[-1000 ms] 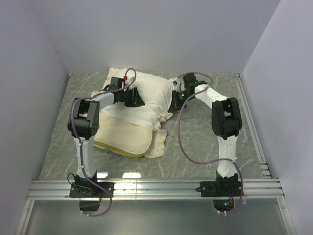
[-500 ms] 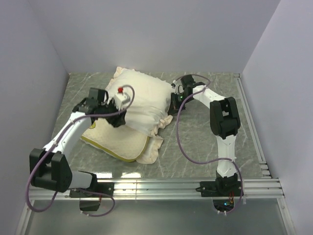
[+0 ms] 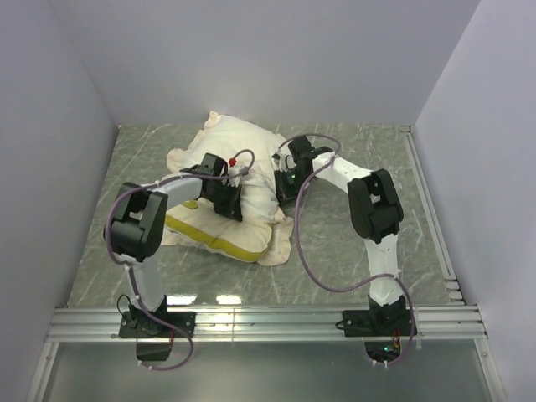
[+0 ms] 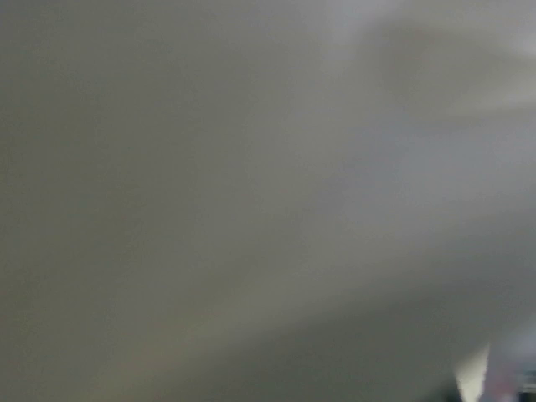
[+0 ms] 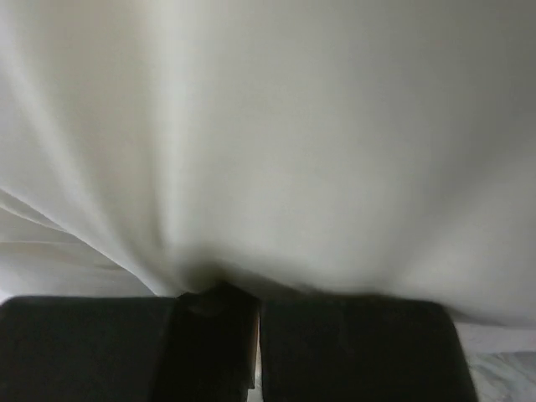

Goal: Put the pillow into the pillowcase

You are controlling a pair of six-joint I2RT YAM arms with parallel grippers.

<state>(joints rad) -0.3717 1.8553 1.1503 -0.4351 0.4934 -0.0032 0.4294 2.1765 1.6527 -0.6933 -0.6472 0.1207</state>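
Observation:
The pillowcase (image 3: 247,159) lies as a puffed white mound at the middle back of the table, its ruffled trim (image 3: 280,247) spilling toward the front. The pillow (image 3: 219,243) sticks out from under its near edge, showing a cream face and a yellow edge band. My left gripper (image 3: 226,203) presses into the cloth just above the pillow, and its fingers are hidden. The left wrist view is only a grey blur. My right gripper (image 3: 285,182) is at the pillowcase's right edge. In the right wrist view it (image 5: 255,306) is shut on a fold of the white pillowcase (image 5: 276,126).
The grey marbled table (image 3: 360,243) is bounded by white walls at the back and both sides. An aluminium rail (image 3: 268,322) runs along the near edge, and a narrower rail (image 3: 431,209) along the right. Purple cables loop from both arms.
The left arm came down onto the cloth above the pillow. The right gripper moved left with the pillowcase edge, and the pillowcase bunched up higher.

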